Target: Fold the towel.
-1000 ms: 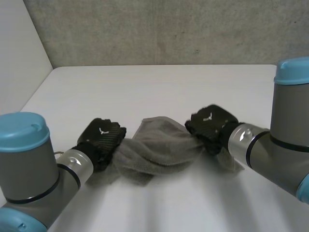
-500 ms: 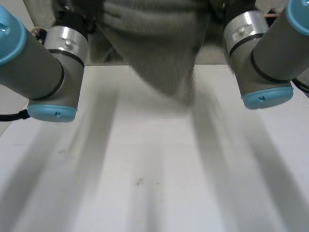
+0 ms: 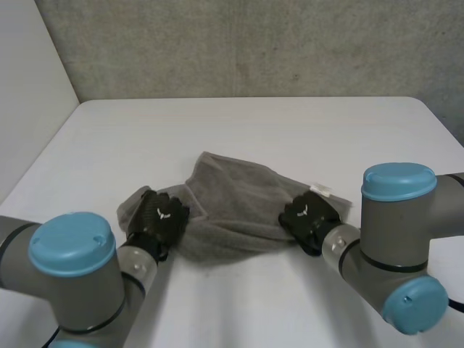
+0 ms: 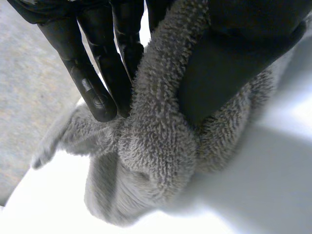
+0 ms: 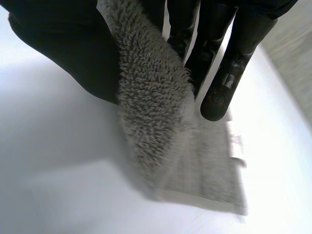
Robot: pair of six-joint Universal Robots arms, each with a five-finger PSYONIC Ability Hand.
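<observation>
A grey terry towel (image 3: pixel 235 206) lies rumpled on the white table (image 3: pixel 239 130) between my two hands. My left hand (image 3: pixel 159 217) holds the towel's left end: in the left wrist view the towel (image 4: pixel 156 146) is pinched between the thumb (image 4: pixel 234 58) and the fingers (image 4: pixel 92 83). My right hand (image 3: pixel 310 220) holds the right end near a small white label (image 3: pixel 320 190). In the right wrist view a fold of towel (image 5: pixel 156 107) runs between the thumb (image 5: pixel 68 48) and the fingers (image 5: pixel 229 78), and its edge lies flat on the table.
A grey concrete wall (image 3: pixel 254 43) stands behind the table's far edge, with a pale wall (image 3: pixel 29 87) at the left. My two arms (image 3: pixel 72 283) (image 3: pixel 399 246) come in low at the near corners.
One second ago the towel hung bunched between both hands, then both arms swung it high. Now both hands are back down nearer me, and the towel lies spread wider.
</observation>
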